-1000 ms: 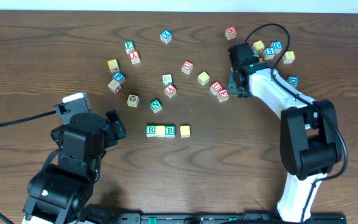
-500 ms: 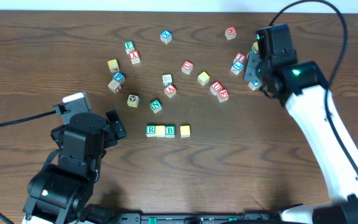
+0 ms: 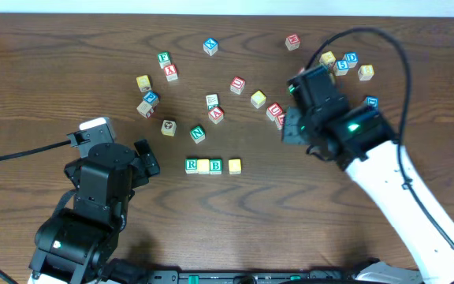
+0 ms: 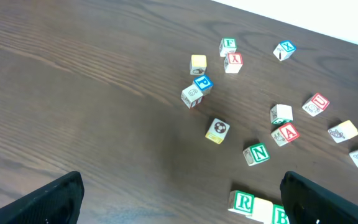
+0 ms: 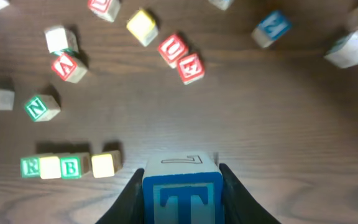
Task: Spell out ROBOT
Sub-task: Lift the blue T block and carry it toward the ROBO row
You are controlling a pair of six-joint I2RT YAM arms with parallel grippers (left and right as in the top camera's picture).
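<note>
The T block [image 5: 182,202] is blue and white. It sits tight between the two dark fingers [image 5: 131,199] of the right gripper [image 5: 182,186], which squeeze it from both sides. (The blue T faces the wrist camera.) From above, the arm hides the block, so only the wrist camera shows it. The block is well clear of the table [image 3: 53,71].

In front of it and to the left is the row. First comes the R block [image 3: 191,165], with a green letter. Next is the first yellow block [image 3: 203,166], then the B block [image 3: 216,166], also green. These three touch side by side. The second yellow block [image 3: 234,166] stands just beside the B block with a small gap between them. The spot to the right of it is bare wood.

From above, the right gripper is off to the right of the row and a bit farther back. It is close to two red blocks [image 3: 277,115] that lie side by side.

The N block [image 3: 198,134] is green and sits just behind the row (it is tilted a little). More blocks lie scattered across the far part of the table.

The left gripper [image 4: 182,180] is near the left side of the row. Its fingers [image 4: 48,202] are spread wide apart and hold nothing.
</note>
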